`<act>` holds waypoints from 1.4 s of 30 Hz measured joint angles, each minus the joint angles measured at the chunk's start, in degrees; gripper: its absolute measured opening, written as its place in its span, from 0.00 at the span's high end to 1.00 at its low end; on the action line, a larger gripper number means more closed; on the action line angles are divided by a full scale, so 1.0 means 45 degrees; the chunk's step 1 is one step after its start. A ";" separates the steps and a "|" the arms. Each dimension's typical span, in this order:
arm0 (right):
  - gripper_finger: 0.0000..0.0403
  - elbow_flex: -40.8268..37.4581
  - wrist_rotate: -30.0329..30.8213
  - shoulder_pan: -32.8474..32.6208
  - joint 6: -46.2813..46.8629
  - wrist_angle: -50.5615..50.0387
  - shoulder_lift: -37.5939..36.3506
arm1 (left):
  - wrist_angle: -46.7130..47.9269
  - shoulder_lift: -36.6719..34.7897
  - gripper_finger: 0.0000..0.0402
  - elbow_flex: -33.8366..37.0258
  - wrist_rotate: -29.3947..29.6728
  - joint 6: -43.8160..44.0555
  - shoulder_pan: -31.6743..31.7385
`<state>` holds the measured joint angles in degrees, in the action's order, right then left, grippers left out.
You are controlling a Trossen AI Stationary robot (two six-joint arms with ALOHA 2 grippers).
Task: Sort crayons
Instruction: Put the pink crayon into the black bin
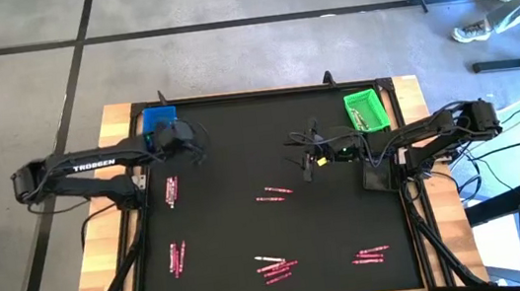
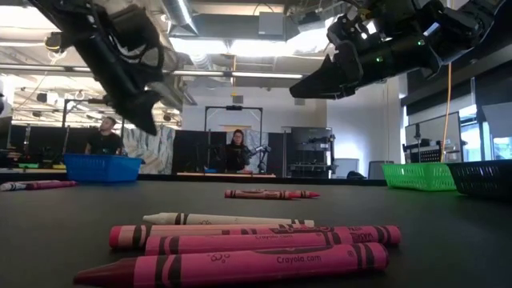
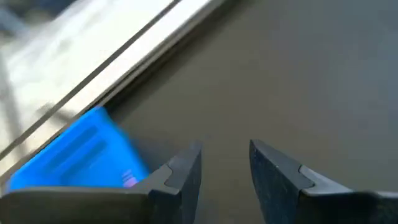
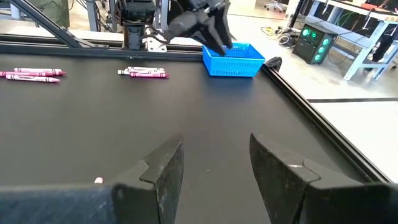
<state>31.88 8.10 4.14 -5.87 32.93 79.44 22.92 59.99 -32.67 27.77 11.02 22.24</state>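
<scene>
Pink-red crayons lie flat on the black table in several small groups (image 1: 171, 189) (image 1: 176, 258) (image 1: 274, 194) (image 1: 373, 253). The nearest pile (image 2: 256, 244) includes a whitish crayon (image 2: 228, 218). My left gripper (image 3: 225, 168) is open and empty, raised just beside the blue tray (image 1: 157, 118) at the far left. A bit of pink (image 3: 129, 179) shows at that tray. My right gripper (image 4: 214, 162) hangs open and empty above the table's middle right (image 1: 304, 160), near the green tray (image 1: 367, 110).
A dark basket (image 2: 484, 178) stands beside the green tray (image 2: 418, 174) at the right. The table has a raised rim (image 4: 298, 87) all round. People sit in the room beyond the far edge (image 2: 238, 150). Bare black surface lies between the crayon groups.
</scene>
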 joint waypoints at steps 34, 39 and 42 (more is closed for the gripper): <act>0.55 -0.0005 0.0005 -0.0005 0.0000 -0.0005 0.0000 | -1.1505 0.6309 0.69 -0.0005 -0.7074 -0.2626 -0.3409; 0.55 -0.0005 0.0005 0.0000 0.0000 -0.0005 0.0000 | -1.3329 0.8032 0.69 -0.0005 -0.7095 -0.2594 -0.3409; 0.55 -0.0005 0.0005 -0.0002 0.0000 -0.0005 0.0000 | -1.4337 0.8932 0.69 -0.0005 -0.7486 -0.2588 -0.3404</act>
<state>31.86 8.12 4.13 -5.87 32.91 79.44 -41.59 100.18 -32.69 -5.92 -0.63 6.92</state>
